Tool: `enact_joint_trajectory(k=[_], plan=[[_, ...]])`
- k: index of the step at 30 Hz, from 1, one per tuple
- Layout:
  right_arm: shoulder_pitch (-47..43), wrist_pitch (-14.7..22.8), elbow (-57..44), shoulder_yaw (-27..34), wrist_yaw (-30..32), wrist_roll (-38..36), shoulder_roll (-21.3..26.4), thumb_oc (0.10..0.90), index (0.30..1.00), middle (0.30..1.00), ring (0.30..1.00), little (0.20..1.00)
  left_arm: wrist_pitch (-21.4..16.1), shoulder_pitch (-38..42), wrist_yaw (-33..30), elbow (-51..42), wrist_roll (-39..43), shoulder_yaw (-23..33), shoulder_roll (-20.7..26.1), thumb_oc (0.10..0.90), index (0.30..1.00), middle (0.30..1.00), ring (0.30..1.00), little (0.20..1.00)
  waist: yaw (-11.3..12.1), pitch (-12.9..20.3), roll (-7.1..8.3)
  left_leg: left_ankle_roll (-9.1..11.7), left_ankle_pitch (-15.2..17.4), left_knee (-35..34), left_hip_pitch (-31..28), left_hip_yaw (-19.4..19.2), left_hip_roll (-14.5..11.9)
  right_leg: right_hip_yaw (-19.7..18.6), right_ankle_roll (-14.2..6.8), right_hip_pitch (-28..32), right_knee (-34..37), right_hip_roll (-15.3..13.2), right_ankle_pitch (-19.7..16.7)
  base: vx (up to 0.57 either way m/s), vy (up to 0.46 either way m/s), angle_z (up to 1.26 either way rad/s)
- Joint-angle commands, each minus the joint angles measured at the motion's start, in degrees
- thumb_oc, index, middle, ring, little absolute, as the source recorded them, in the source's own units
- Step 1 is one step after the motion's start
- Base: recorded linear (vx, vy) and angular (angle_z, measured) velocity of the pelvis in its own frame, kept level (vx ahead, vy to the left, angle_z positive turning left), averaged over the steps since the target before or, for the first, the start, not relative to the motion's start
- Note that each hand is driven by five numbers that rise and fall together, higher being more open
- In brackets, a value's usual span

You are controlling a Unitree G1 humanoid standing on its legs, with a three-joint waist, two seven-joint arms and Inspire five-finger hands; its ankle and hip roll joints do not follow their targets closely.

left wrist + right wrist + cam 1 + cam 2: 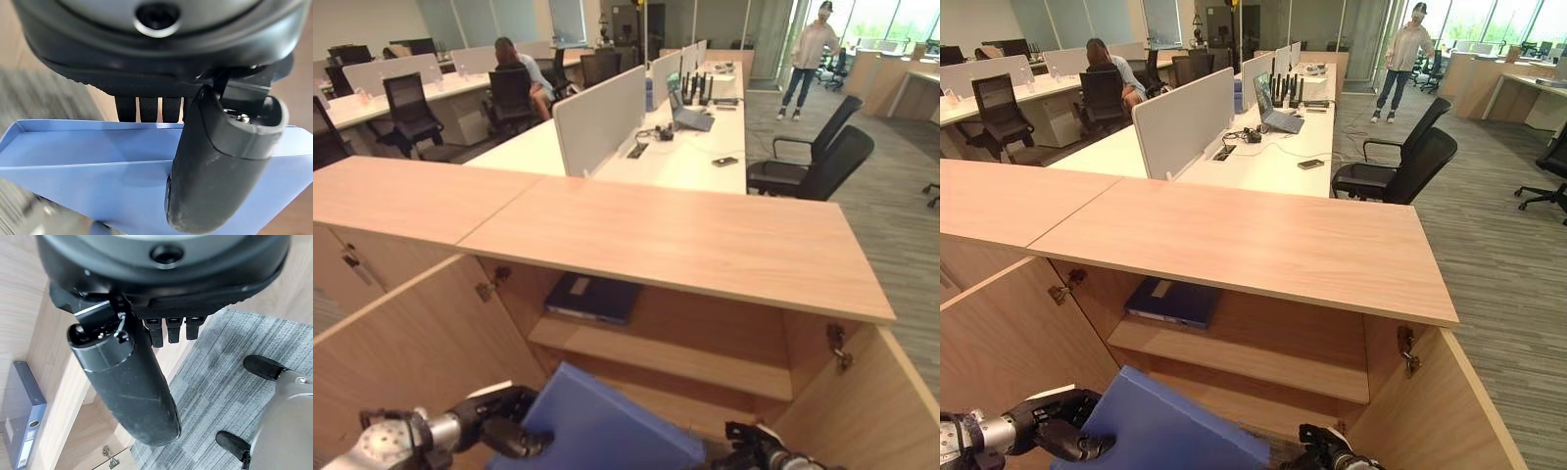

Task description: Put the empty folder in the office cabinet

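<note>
From the left eye view, the left hand (499, 423) holds the blue folder (607, 426) low before the open cabinet (724, 245), ready for the shelf (675, 357), where a dark binder (592, 297) lies. The left wrist view shows thumb and fingers pinching the folder's edge. In the right wrist view, the right hand (127, 377) holds nothing, fingers relaxed.

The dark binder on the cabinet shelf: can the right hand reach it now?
Probably yes: the right hand holds nothing, the cabinet doors stand open, and the dark binder lies uncovered.
</note>
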State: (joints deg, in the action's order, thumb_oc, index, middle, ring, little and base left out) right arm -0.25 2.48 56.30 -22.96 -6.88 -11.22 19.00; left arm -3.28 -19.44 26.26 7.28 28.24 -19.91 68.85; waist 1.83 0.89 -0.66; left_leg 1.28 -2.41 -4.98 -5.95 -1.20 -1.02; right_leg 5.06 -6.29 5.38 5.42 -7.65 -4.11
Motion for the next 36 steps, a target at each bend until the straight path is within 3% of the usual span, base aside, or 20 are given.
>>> enact_joint_trajectory(k=[1, 4, 7, 15, 20, 26, 36], plan=[[-7.2, 2.4, -9.9, -1.3, 1.9, 3.3, 4.4, 0.800, 0.900, 0.900, 0.900, 0.900, -5.1, 4.2, -7.2, 0.3, -15.8, 10.6, -1.3, 0.400, 0.300, 0.300, 0.300, 0.300, 0.3, 0.1, 1.06, -0.9, 6.8, 0.0, -1.9, 1.5, 1.8, 1.7, -2.9, -1.0, -0.4, -0.8, 1.3, 0.00, 0.000, 0.00], [-6.0, 1.6, -19.5, -0.6, 2.7, 12.3, 8.0, 0.800, 0.900, 0.900, 0.900, 0.900, -3.9, 4.0, -14.2, 1.2, -29.8, 17.2, -10.7, 0.400, 0.300, 0.300, 0.300, 0.300, 0.5, -0.1, 1.62, -1.0, 7.2, 0.0, -2.1, 1.8, 1.7, 1.9, -2.6, -0.9, -0.4, -0.8, 2.0, 0.00, 0.000, 0.00], [-5.0, 0.6, -26.8, -0.2, 1.5, 19.4, 10.6, 0.800, 0.900, 0.900, 0.900, 0.900, -2.4, 4.6, -21.3, 0.1, -37.5, 23.1, -21.2, 0.400, 0.300, 0.300, 0.300, 0.300, 0.6, -0.6, 2.16, -1.2, 7.6, 0.0, -2.1, 2.0, 1.8, 2.1, -2.0, -0.8, -0.4, -0.8, 2.6, 0.00, -0.001, 0.02], [-4.3, 0.2, -34.9, -2.0, -1.0, 19.6, 9.4, 0.800, 0.900, 0.900, 0.900, 0.900, -2.8, 4.3, -25.3, -7.3, -38.4, 25.0, -31.3, 0.400, 0.300, 0.300, 0.300, 0.300, 0.4, -1.2, 2.40, -1.2, 7.7, 0.0, -2.1, 2.0, 1.7, 2.0, -1.4, -0.7, -0.4, -0.5, 3.1, 0.00, -0.007, 0.00], [-5.2, 1.0, -39.3, -4.0, -2.0, 18.0, 8.9, 0.800, 0.900, 0.900, 0.900, 0.900, -3.6, 5.8, -25.5, -11.3, -36.9, 22.6, -34.1, 0.400, 0.300, 0.300, 0.300, 0.300, 0.4, -1.5, 2.40, -1.3, 7.7, 0.0, -2.0, 1.9, 1.5, 2.0, -1.3, -0.6, -0.4, -0.4, 3.2, 0.00, 0.000, 0.00], [-6.9, 1.5, -41.5, -5.1, -1.5, 19.7, 9.3, 0.800, 0.900, 0.900, 0.900, 0.900, -4.6, 6.6, -24.4, -14.9, -34.7, 21.0, -33.3, 0.400, 0.300, 0.300, 0.300, 0.300, 0.3, -1.5, 2.16, -1.3, 7.7, 0.0, -2.0, 1.8, 1.5, 1.9, -1.3, -0.6, -0.4, -0.3, 3.3, 0.00, 0.000, 0.00], [-11.2, 3.2, -50.5, -3.7, 2.8, 35.8, 14.3, 0.800, 0.900, 0.900, 0.900, 0.900, -6.0, 7.0, -22.5, -21.6, -34.9, 20.3, -29.4, 0.400, 0.300, 0.300, 0.300, 0.300, 0.1, -1.3, 1.73, -1.4, 7.8, 0.0, -2.0, 1.7, 1.4, 1.6, -1.3, -0.6, -0.4, -0.3, 3.3, 0.00, 0.000, 0.00]])
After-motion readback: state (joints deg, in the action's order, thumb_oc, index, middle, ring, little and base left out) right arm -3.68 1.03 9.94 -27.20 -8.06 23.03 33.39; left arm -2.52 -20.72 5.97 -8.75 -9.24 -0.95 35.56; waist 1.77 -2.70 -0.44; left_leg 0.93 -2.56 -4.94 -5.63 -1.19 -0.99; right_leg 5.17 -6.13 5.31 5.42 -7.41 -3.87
